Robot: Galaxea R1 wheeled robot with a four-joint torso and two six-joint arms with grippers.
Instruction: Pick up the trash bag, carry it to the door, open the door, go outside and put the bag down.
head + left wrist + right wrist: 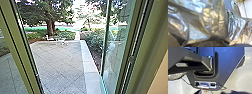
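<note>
Grey, glossy plastic spreads from the left edge to the lower right of the left wrist view: that's your trash bag [214, 23], bunched up close, likely so it travels with you and doesn't drag. You can't tell whether either pincer is open or closed, though the left one probably bears the weight. In the head view, the glass door [115, 55] stands open at the right, giving the bag a way out to the paved yard [60, 60], lower centre. Mind the door frame [150, 45] at far right, since thin plastic could snag there. Setting down remains to be done.
</note>
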